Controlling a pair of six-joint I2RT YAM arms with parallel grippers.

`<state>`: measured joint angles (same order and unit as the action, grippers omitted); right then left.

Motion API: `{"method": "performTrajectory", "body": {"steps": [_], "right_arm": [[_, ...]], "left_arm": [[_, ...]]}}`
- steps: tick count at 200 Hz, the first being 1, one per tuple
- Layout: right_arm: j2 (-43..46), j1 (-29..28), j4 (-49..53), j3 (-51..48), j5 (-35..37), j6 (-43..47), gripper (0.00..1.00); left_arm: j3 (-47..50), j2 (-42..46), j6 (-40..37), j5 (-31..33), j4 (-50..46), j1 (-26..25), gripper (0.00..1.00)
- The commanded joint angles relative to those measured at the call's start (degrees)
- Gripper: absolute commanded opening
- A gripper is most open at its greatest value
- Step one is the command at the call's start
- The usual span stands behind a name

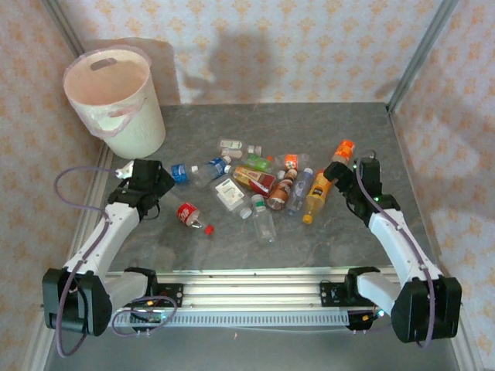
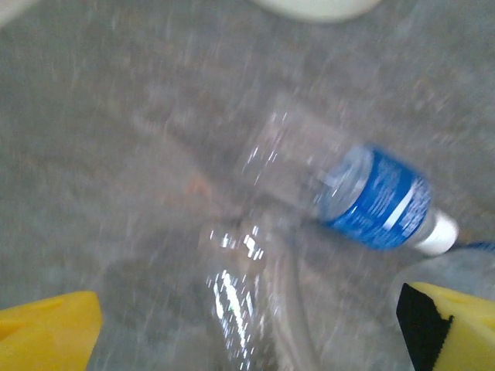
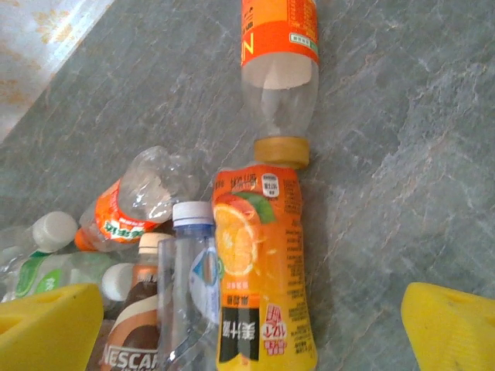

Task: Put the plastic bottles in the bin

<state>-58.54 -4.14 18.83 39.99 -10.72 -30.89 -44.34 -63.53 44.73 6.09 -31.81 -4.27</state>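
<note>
Left claw [image 2: 247,325] spread wide, empty, by blue-labelled bottle [image 2: 375,201], right claw [image 3: 251,325] likewise, over orange juice bottle [image 3: 263,278]

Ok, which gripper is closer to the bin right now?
Left. The left gripper sits just on the near side of the bin at the far-left corner, jaws open; the right gripper is across the bottle pile, at its right edge by the orange bottles.
</note>
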Motion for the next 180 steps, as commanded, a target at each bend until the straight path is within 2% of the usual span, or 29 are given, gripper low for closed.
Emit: {"method": "performTrajectory", "body": {"steps": [1, 24, 38, 67, 80, 100, 117, 132, 152, 180], "right_arm": [[2.48, -0.34, 4.14, -1.36, -0.91, -2.23, 0.99], [2.78, -0.42, 4.63, -1.36, -2.79, -0.93, 0.99], [3.12, -0.47, 4.92, -1.47, -1.18, -1.11, 0.99], [4.86, -0.42, 3.32, -2.04, 1.46, -1.77, 0.99], [5.51, -0.43, 2.73, -1.82, 0.91, -1.07, 0.99], [6.31, -0.43, 2.85, -1.58, 0.61, 0.10, 0.99], [6.68, -0.43, 3.71, -1.67, 1.18, 0.24, 0.99], [6.71, -0.43, 4.29, -1.67, 1.34, 0.22, 0.99], [7.10, -0.49, 4.85, -1.78, 2.12, -0.60, 0.99], [7.52, -0.49, 4.98, -2.27, 2.38, -2.23, 0.99]], "left_arm": [[-4.34, -0.65, 6.09, -4.13, -10.63, -2.01, 1.00], [-9.00, -2.82, 5.60, -2.13, -14.69, -6.66, 1.00], [-11.01, -4.74, 4.44, -2.33, -15.04, -7.71, 1.00], [-16.41, -10.60, 0.79, 1.13, -15.85, -7.75, 1.00], [-19.38, -13.84, 0.88, 4.20, -16.56, -7.41, 1.00], [-22.37, -17.16, 1.29, 5.65, -13.84, -5.37, 1.00], [-23.94, -19.79, 3.52, 3.56, -9.87, -2.31, 1.00], [-26.30, -23.24, 8.72, 0.25, -9.30, -0.97, 1.00], [-29.11, -27.25, 15.14, -1.75, -8.39, -2.23, 1.00], [-33.53, -31.72, 20.89, -0.57, -9.64, -3.30, 1.00]]}}
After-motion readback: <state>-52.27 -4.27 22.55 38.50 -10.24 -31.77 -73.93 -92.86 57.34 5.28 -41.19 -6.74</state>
